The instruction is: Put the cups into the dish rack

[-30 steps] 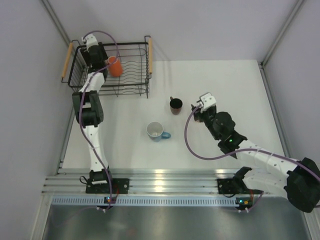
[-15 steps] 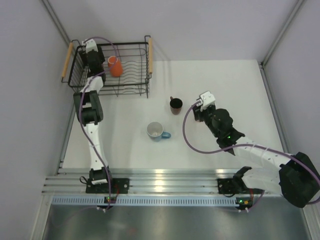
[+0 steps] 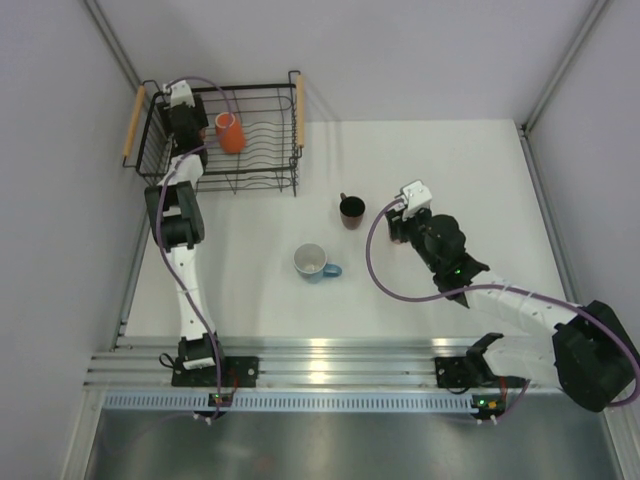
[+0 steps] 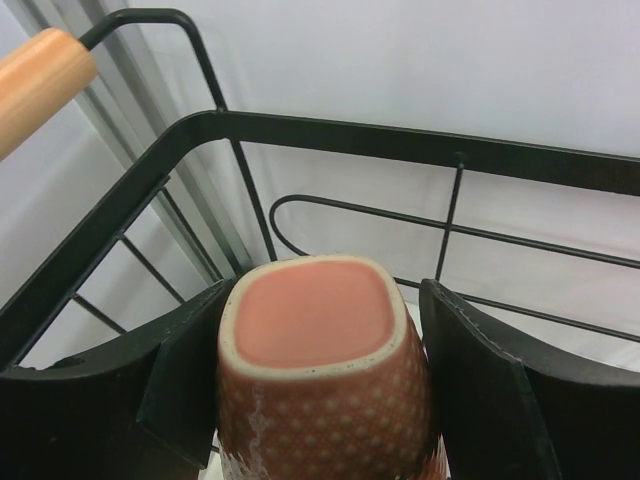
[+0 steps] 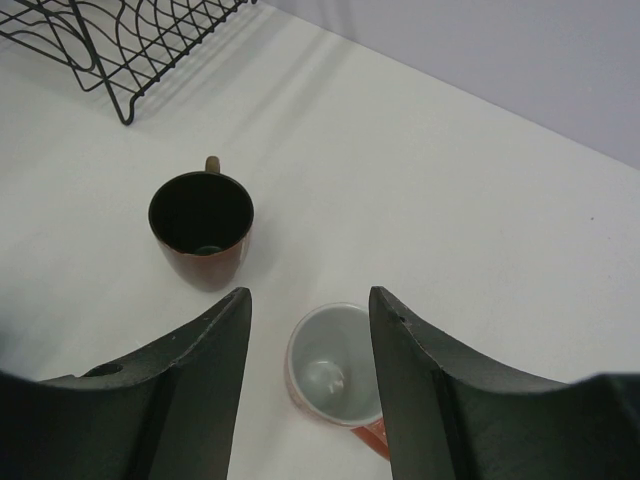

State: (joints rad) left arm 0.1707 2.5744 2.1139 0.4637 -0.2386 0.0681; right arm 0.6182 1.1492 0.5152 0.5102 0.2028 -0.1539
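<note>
White table (image 3: pixel 450 180), left end effector (image 4: pixel 322 312) gripping pink mug (image 4: pixel 320 385), right end effector (image 5: pixel 310 298) open

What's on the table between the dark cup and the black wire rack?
Nothing. In the top view, only bare white table lies between the dark cup and the rack. The right wrist view shows the same.

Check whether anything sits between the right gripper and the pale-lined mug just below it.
Nothing visible does. The open right gripper hangs over the pale-lined mug, which stands upright on the table, framed between the fingers. The dark mug stands apart, off to one side and outside the fingers.
</note>
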